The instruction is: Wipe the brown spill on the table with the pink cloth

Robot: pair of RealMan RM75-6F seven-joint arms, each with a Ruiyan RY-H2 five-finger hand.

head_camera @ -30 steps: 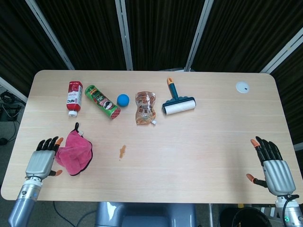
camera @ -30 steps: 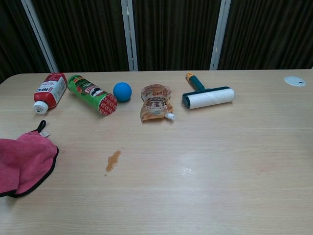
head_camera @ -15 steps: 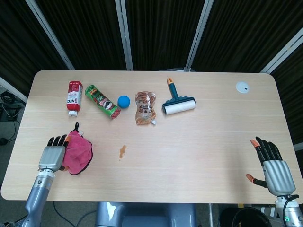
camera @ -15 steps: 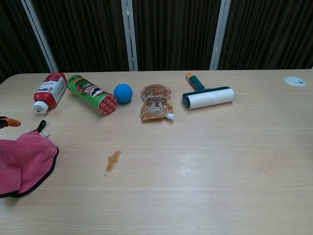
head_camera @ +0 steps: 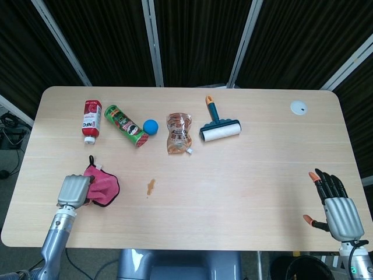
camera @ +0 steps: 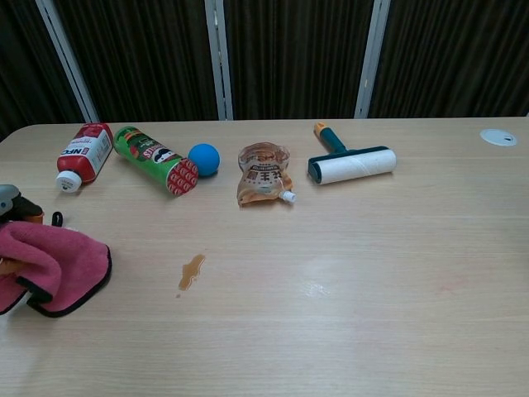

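The pink cloth [head_camera: 104, 186] lies bunched on the table's front left, also in the chest view [camera: 59, 263]. My left hand [head_camera: 74, 190] grips its left side with fingers curled into the fabric; only part of the left hand [camera: 15, 203] shows in the chest view. The small brown spill [head_camera: 150, 186] sits on the bare wood to the right of the cloth, apart from it, and the chest view shows the spill [camera: 191, 271] too. My right hand [head_camera: 335, 205] hovers at the front right corner, fingers spread and holding nothing.
Along the back lie a red bottle [head_camera: 90, 119], a green crisp can [head_camera: 125, 125], a blue ball [head_camera: 151, 126], a brown pouch [head_camera: 178, 133] and a lint roller [head_camera: 220, 128]. A white disc [head_camera: 298, 107] sits at the back right.
My left hand moved onto the cloth and curled its fingers into it. The cloth bunched up and shifted right toward the spill. The blue ball rolled slightly left. The right hand stayed still.
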